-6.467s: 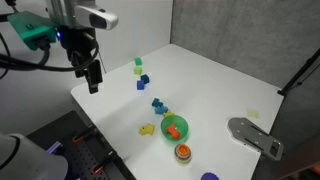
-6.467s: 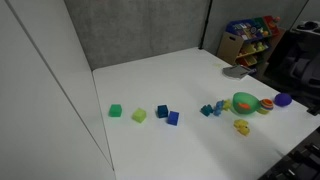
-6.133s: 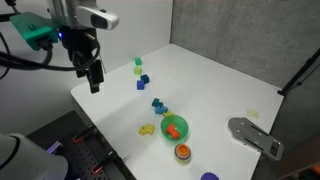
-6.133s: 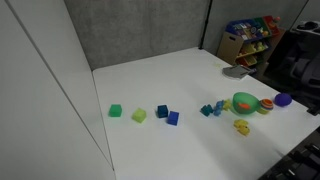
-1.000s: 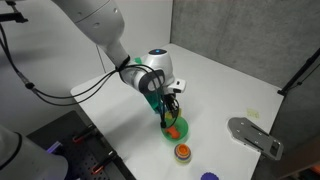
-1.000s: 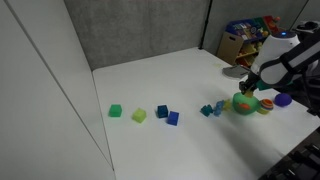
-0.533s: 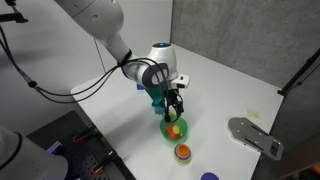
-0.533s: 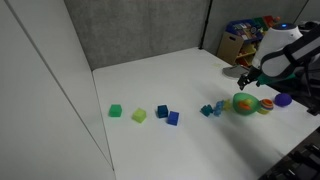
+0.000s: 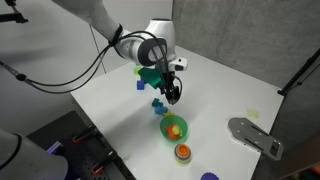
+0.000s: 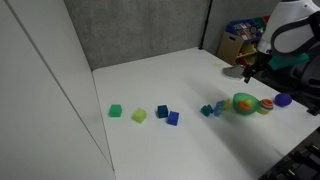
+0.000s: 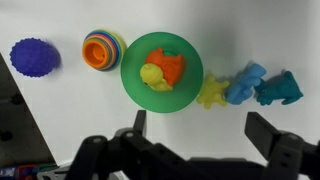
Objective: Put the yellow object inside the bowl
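Note:
The green bowl (image 11: 134, 84) sits under my gripper in the wrist view and shows in both exterior views (image 9: 184, 126) (image 10: 238, 101). The yellow object (image 11: 153, 75) lies inside it, against an orange piece (image 11: 170, 64). My gripper (image 11: 203, 128) (image 9: 173, 93) (image 10: 248, 72) is open and empty. It hangs above the table, up and away from the bowl.
A yellow-green piece (image 11: 211, 93) and blue pieces (image 11: 245, 83) lie beside the bowl. An orange-red round object (image 11: 103, 50) and a purple ball (image 11: 33, 56) lie on the other side. A green cube (image 10: 115, 111), a yellow-green cube (image 10: 139, 114) and blue blocks (image 10: 167, 115) lie farther off. A grey object (image 9: 255, 135) lies near the table edge.
Several seconds ago the yellow object lay on the table by the bowl; now it is inside. Over the last second my gripper has risen from the bowl, open.

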You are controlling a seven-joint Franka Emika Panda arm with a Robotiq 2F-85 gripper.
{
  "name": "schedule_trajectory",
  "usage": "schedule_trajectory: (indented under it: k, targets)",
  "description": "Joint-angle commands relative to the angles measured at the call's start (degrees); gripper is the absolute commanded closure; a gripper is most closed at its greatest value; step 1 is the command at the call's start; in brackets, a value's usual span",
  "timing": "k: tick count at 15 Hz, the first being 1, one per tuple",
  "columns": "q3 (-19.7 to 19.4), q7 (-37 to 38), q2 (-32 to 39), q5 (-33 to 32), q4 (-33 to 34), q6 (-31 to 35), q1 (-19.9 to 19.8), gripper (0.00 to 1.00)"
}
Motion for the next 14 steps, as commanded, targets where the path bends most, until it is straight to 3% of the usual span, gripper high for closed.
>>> schedule_trajectory:
  k: [1,8,13,14]
  targets:
    - [5.13,-5.22,-8.7,1.03,-1.97,-7.89,-3.53,0.0]
    - [10.09,-15.58,-19.28,8.81,-0.79,-24.91,-5.69,0.0]
    - [10.73,-16.69,-23.1,8.53,-0.71,-29.59,-6.03,0.0]
    - [11.09,-14.89,-21.45,8.02,-0.4,-27.9,-6.05,0.0]
